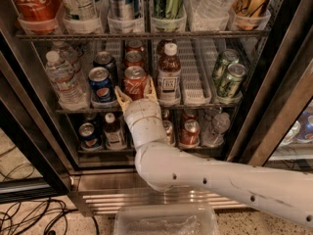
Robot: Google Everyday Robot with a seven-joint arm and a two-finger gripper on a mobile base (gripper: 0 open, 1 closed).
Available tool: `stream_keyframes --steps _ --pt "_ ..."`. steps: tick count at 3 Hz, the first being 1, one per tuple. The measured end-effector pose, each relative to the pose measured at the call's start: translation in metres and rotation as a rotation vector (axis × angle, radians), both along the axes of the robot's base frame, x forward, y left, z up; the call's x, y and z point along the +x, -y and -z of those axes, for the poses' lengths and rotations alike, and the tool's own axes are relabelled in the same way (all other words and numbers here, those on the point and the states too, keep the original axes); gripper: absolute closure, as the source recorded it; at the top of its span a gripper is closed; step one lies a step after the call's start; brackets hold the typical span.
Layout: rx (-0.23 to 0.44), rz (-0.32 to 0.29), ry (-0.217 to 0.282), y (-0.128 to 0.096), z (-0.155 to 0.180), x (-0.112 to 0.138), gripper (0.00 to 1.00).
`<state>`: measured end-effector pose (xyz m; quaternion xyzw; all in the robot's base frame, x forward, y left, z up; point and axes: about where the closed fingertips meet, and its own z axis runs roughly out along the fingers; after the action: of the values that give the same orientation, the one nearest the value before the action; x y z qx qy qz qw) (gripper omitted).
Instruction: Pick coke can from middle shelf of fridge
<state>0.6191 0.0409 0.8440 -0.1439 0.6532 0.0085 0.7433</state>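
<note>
The fridge stands open with black door frames on both sides. On the middle shelf, a wire rack with white ribbed dividers, the red coke can stands at the front of its lane, with more red cans behind it. My gripper reaches up from below on a white arm. Its two tan fingers are open and stand on either side of the can's lower part. A blue Pepsi can stands just left of it. A brown bottle stands just right.
Water bottles at the shelf's left, green cans at its right. The upper shelf holds a large red Coca-Cola can and other drinks. The lower shelf holds cans and bottles. A clear plastic bin and cables lie on the floor.
</note>
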Motion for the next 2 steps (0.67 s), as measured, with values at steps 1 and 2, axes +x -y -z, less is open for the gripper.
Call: stream_keyframes --steps 1,2 --pt "0.013 -0.038 -0.027 -0.0023 0.0014 0.0042 0.51" --pt "0.013 -0.038 -0.028 -0.0024 0.0014 0.0043 0.74"
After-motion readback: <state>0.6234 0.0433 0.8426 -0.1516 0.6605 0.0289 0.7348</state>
